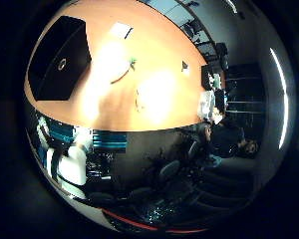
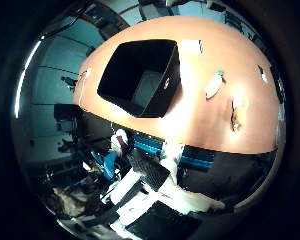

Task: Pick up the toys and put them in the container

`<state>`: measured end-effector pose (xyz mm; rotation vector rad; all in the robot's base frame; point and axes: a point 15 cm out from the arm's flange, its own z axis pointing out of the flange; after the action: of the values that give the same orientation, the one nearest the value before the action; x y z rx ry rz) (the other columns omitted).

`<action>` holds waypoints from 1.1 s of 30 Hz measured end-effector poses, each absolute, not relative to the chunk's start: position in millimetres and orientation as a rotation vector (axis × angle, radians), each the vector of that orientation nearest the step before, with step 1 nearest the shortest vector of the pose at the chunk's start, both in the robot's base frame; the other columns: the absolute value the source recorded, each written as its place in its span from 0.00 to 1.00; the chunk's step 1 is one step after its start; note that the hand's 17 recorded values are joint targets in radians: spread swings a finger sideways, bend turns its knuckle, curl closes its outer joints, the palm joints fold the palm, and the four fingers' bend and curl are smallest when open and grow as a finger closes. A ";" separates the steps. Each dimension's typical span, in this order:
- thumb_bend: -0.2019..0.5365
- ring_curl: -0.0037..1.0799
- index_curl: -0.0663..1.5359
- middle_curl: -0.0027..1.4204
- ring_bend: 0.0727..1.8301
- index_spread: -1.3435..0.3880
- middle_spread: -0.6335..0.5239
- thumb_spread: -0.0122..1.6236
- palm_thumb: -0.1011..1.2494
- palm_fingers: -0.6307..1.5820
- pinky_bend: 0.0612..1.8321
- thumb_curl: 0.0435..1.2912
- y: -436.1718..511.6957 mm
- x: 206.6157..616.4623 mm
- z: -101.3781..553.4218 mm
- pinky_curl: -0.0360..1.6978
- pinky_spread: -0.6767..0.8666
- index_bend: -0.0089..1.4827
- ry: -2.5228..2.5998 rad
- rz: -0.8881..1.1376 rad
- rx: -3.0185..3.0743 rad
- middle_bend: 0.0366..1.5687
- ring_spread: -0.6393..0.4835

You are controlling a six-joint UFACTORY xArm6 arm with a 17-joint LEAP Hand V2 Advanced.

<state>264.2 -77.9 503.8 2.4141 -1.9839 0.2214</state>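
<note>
A black open-topped container [image 2: 140, 75] stands on the orange table [image 2: 200, 125], near one end. Two toys lie on the table apart from it. One is a pale carrot-shaped toy with a green tip [image 2: 214, 85]. The other is a small tan and white toy [image 2: 236, 112], a little farther from the container. My right hand [image 2: 155, 175] hangs high above the table's edge, well away from both toys and the container. Its white and black fingers [image 1: 70, 162] look relaxed and hold nothing.
A white sheet [image 2: 191, 46] lies on the table beyond the container, and a small white tag [image 2: 262, 74] lies near the far edge. Black office chairs [image 1: 169, 169] stand on the floor beside the table.
</note>
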 end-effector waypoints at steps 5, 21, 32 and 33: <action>0.24 0.18 0.23 0.23 0.15 0.53 0.49 0.65 0.32 0.42 0.19 0.17 -90.3 279.7 495.3 0.15 0.72 0.12 -2.000 0.210 2.394 0.11 0.71; 0.24 0.20 0.22 0.24 0.17 0.54 0.48 0.66 0.32 0.44 0.18 0.16 -224.8 316.0 437.4 0.16 0.72 0.12 -2.213 0.141 2.153 0.13 0.69; 0.24 0.20 0.21 0.24 0.18 0.57 0.52 0.67 0.33 0.41 0.20 0.16 -334.9 340.6 351.0 0.16 0.72 0.11 -2.384 0.126 1.971 0.12 0.71; 0.24 0.20 0.21 0.24 0.18 0.57 0.53 0.67 0.33 0.41 0.20 0.16 -339.4 342.5 340.5 0.16 0.72 0.11 -2.405 0.106 1.948 0.12 0.71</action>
<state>342.5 -339.4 340.5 1.9480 -2.4047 0.1059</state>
